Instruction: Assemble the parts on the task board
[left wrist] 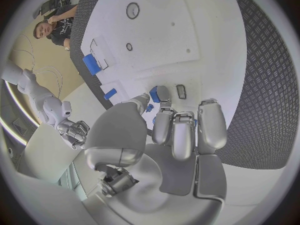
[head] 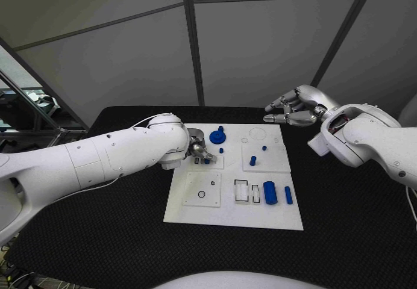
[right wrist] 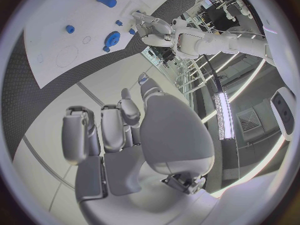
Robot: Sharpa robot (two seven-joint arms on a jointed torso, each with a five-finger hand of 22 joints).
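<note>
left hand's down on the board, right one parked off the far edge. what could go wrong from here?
1. The left hand works low over the task board, fingers at a small blue part; a slip could drop or skew it, though the hold isn't clearly visible.
2. The blue gear-shaped part stands right beside that hand; a sideways move could knock it.
3. The right hand hangs curled past the board's far edge, too far to steady anything.

- I see the left robot hand (left wrist: pixel 181 135) as smooth, silvery, metal-looking.
- The bench (left wrist: pixel 262 60) carries a dark, ridged, matt mat.
- The task board (head: pixel 196 212) looks like smooth white plastic.
- Blue parts (head: pixel 270 192) look plastic.
</note>
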